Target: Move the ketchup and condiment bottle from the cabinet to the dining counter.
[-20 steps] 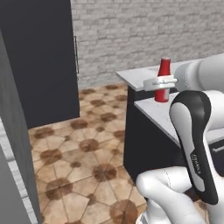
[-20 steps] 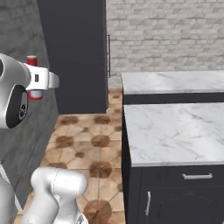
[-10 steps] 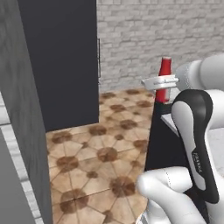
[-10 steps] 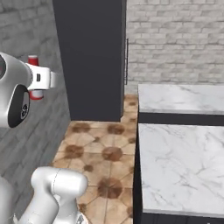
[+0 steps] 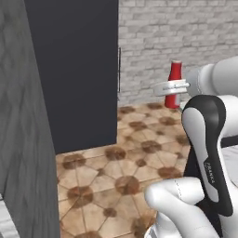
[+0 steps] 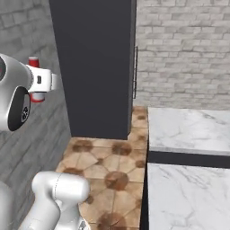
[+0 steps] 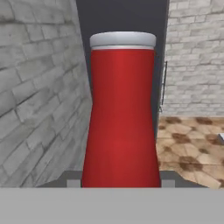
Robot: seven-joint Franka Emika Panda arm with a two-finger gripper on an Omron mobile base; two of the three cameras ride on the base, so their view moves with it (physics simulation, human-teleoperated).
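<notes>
Red all over, the ketchup (image 7: 121,113) is a squeeze bottle with a smooth, unmarked body that is broad at the base, pinches in gently toward the upper half and ends in a flat whitish-grey cap. In the hand view it stands upright and close to the lens, its middle sitting between the gripper's (image 7: 120,180) two fingers, which are closed against its sides and hold it. No label or print shows on the face turned to that camera.

From the left base view the ketchup (image 5: 174,83) is carried upright in the air, well above the floor, with the pale fingers of the gripper (image 5: 173,86) clamped around its middle so that the cap and the base show above and below them. From the right base view only the top and the bottom of the bottle (image 6: 35,78) peep out behind the white hand of the gripper (image 6: 42,81).

Behind the bottle rises a tall dark cupboard (image 5: 74,69) with a flat charcoal front and a slim black handle on its right edge. Beside it runs a pale grey brick wall (image 5: 176,32). Below lies a floor of brown patterned tiles (image 5: 116,162). To the right in the right base view, well apart from the bottle, two white grey-veined marble counter tops (image 6: 188,130) sit on dark bases.
</notes>
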